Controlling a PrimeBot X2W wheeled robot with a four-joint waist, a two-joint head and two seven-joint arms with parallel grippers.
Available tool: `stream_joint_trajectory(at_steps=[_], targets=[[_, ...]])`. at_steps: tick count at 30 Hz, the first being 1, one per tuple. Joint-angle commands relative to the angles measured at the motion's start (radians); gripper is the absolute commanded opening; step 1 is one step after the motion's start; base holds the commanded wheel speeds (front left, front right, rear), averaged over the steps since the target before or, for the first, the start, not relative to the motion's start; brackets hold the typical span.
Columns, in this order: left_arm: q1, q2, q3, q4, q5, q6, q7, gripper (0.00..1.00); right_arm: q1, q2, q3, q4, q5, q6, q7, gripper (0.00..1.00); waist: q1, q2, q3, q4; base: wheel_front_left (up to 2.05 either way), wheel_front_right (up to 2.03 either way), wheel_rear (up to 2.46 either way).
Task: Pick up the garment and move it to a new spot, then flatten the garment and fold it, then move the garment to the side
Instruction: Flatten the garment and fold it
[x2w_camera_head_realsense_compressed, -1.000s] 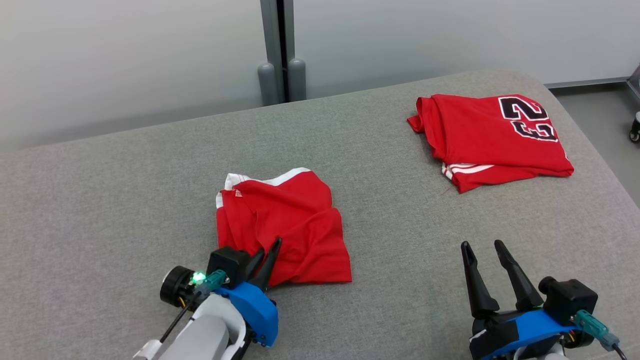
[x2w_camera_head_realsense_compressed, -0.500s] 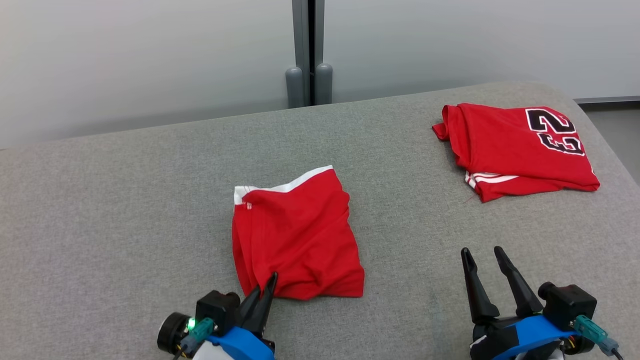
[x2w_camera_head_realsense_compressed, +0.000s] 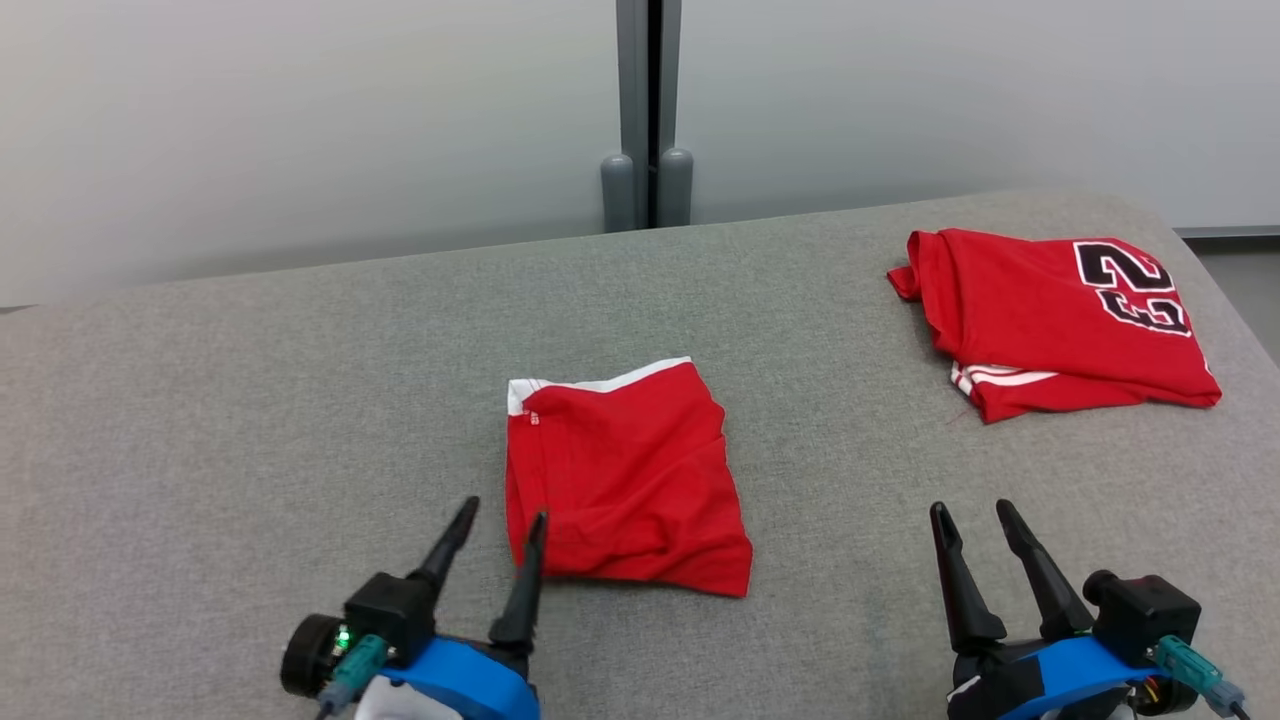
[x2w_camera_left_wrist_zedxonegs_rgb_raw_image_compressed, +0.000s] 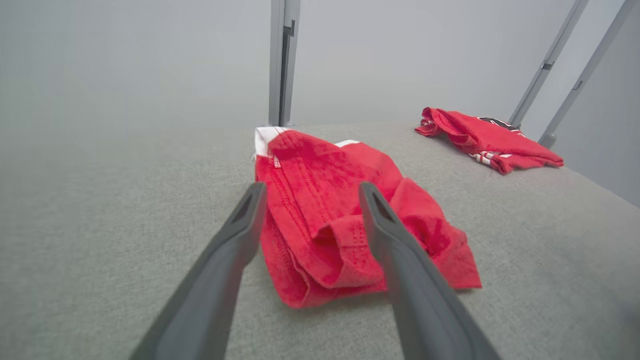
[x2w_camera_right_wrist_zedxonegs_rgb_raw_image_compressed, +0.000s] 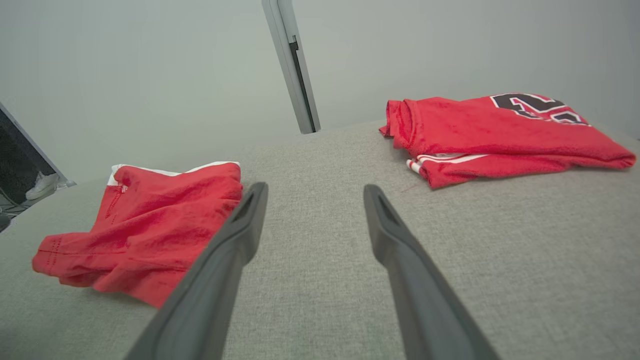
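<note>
**Ana:** Where is the folded red cloth garment with the white edge?

**Ben:** In the middle of the soft grey table. The left gripper is wide open at its near left corner, holding nothing. The right gripper is wide open and empty too, well apart on the right.

**Ana:** What next?

**Ben:** It looks folded. I think it needs a firm grab, then a slide to the side.

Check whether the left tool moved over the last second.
Yes: the left tool shifted left, away from the jersey, and opened off the shorts.
</note>
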Motion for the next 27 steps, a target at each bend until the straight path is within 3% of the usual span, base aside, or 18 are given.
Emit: stream_joint_trajectory(at_steps=[1,14,27], targets=[[0.015,-0.001,0.029,-0.031,0.013,0.009,-0.002,1.0,0.008,-0.006,-0.006,-0.007,-0.001,0.001,-0.003,1.0,0.0,0.0,-0.003,0.005,0.0,0.0,0.0],[0.125,-0.022,0.312,-0.287,0.132,0.042,-0.002,1.0,0.027,0.006,-0.034,-0.072,-0.026,0.001,-0.003,1.0,0.0,0.0,-0.042,0.076,0.0,0.0,0.0],[0.214,-0.03,0.417,-0.323,0.199,0.032,-0.002,1.0,0.085,0.019,-0.075,-0.125,-0.058,0.001,-0.003,1.0,0.0,0.0,-0.085,0.11,0.0,0.0,0.0]])
